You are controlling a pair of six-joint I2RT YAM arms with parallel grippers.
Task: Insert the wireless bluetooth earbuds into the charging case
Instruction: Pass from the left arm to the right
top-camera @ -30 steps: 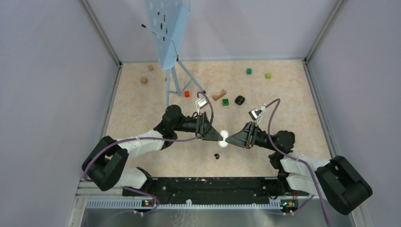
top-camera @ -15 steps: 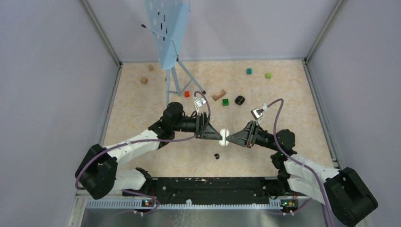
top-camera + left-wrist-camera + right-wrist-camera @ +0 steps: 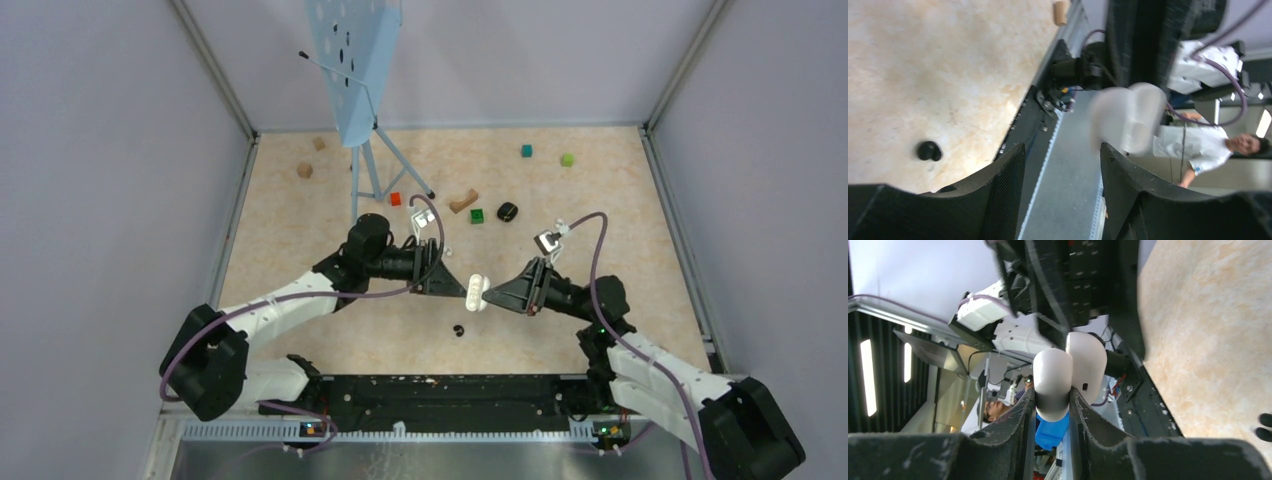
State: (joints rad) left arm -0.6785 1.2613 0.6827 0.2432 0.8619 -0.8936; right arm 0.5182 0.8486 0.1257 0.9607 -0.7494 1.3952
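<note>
Pinched narrow in the right gripper (image 3: 487,293): a smooth white charging case (image 3: 476,291), rounded like a pebble, lid hinged open, base squeezed between ribbed black fingers (image 3: 1013,440). Held up off the table (image 3: 640,220), a beige marbled surface. Just left of the case, almost tip to tip with it: the left gripper (image 3: 463,289), jaws spread wide, gripping nothing. Near the case, toward the arm bases, lying on the table: two glossy black earbuds (image 3: 459,330), side by side, small and rounded. Beyond the case, well apart: a glossy black oval (image 3: 507,211) and a green cube (image 3: 477,215).
</note>
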